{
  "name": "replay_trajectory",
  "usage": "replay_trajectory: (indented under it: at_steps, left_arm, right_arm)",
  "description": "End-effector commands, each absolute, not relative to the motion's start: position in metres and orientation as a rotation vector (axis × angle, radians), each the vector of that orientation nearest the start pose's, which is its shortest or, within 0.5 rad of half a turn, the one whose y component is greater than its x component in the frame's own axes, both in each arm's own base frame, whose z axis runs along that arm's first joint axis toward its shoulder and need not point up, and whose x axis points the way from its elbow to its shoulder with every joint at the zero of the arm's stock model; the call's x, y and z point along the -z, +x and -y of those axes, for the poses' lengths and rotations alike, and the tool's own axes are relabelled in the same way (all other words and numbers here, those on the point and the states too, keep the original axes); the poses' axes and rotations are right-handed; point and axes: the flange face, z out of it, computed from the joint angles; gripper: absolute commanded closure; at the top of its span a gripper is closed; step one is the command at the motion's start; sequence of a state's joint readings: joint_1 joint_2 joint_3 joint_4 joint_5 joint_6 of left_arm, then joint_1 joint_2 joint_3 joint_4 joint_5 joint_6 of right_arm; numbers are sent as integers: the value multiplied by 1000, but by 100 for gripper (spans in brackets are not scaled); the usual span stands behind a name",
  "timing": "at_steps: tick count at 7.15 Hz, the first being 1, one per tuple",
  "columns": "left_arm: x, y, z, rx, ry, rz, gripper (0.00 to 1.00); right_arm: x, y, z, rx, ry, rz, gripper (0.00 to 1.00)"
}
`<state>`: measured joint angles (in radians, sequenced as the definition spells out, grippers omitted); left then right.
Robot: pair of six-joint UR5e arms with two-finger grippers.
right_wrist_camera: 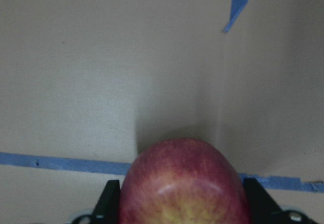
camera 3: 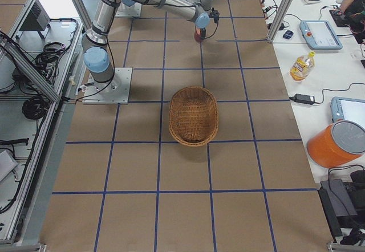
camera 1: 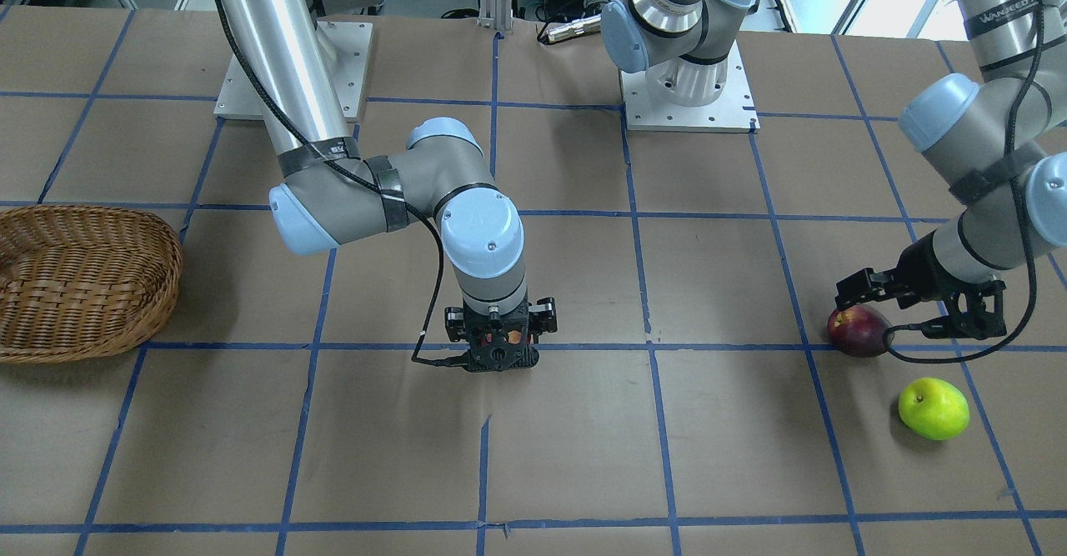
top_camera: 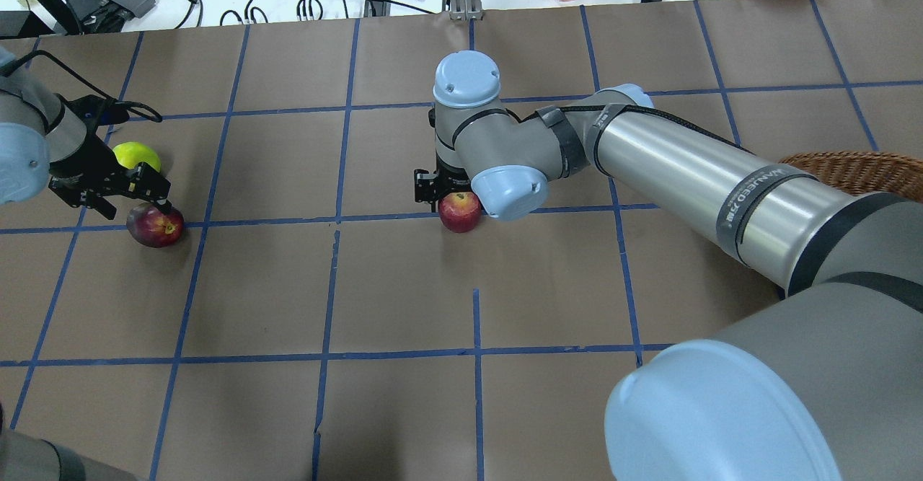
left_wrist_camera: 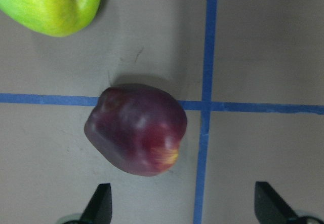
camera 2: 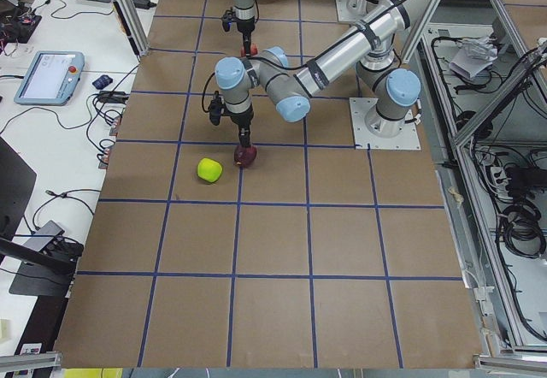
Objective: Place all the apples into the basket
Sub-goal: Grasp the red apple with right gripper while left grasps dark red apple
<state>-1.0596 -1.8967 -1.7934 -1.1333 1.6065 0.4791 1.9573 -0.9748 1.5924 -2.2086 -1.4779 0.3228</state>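
Overhead exterior view, starting at the left: the left jaws hang low over the table and are wide apart. Nothing is in them. The dark apple sits on the table just under and in front of their tips, on a blue tape line. In the left wrist view both tips show at the bottom edge. The dark apple lies just ahead of the gap between them, a bit toward one tip. I think the jaws are held wide so the round apple can fit between them when they go down. The green apple lies on the far side of these jaws, near the dark one but not touching it.

In the middle, the right jaws point straight down and are just starting to close around the red apple. The right wrist view shows one tip on each side of it. A grip on both sides should keep a round thing from rolling away. The apple is very close to the table, and I cannot tell if it is lifted.

Far to the right of these jaws is the basket, partly hidden behind the right arm. The exterior right view shows no apple in it, so all three have yet to go in. I think the red apple goes first, up and across. It could slip if the grip is loose.
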Motion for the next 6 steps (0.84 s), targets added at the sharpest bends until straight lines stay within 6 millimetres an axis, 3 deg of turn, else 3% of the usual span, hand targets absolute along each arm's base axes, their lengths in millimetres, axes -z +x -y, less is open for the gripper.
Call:
replay_trajectory:
  at_steps: [1, 2, 3, 4, 6]
  left_arm:
    - [-213, 170, 561, -186, 95, -3166, 0]
    - [-206, 173, 567, -169, 100, -3158, 0]
    - [-201, 174, 568, -179, 103, -3159, 0]
    - [-196, 174, 568, -188, 113, -3164, 0]
    - [-191, 174, 569, -199, 149, -3166, 4]
  right_arm:
    - [-200, 380, 563, 16, -115, -3047, 51]
    - [-224, 357, 569, 44, -104, -3041, 53]
    - [-255, 300, 585, 18, -112, -3044, 52]
    - [-284, 230, 594, -44, -208, -3050, 52]
    - [-325, 99, 592, -37, -212, -3115, 51]
